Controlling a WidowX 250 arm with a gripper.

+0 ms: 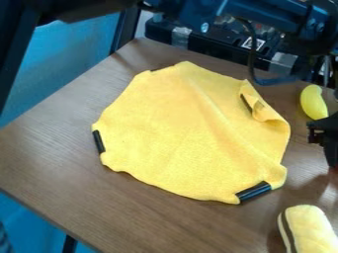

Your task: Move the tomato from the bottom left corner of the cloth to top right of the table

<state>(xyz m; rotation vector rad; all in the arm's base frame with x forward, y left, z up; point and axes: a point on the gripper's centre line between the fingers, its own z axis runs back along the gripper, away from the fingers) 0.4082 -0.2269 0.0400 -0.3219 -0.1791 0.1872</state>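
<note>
And there it was, up at the back of the counter (59,143): a small white label (253,44) with dark markings on the black casing (216,45), too small to make out! No words or numbers could be read.

You have one fixed view, set above the table (59,158) and angled down across it at moderately close range, with the yellow cloth (191,133) central and the table's left edge included.

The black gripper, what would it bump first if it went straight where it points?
Probably the red thing just below it, maybe the tomato, or else the table; depth is hard to tell.
</note>
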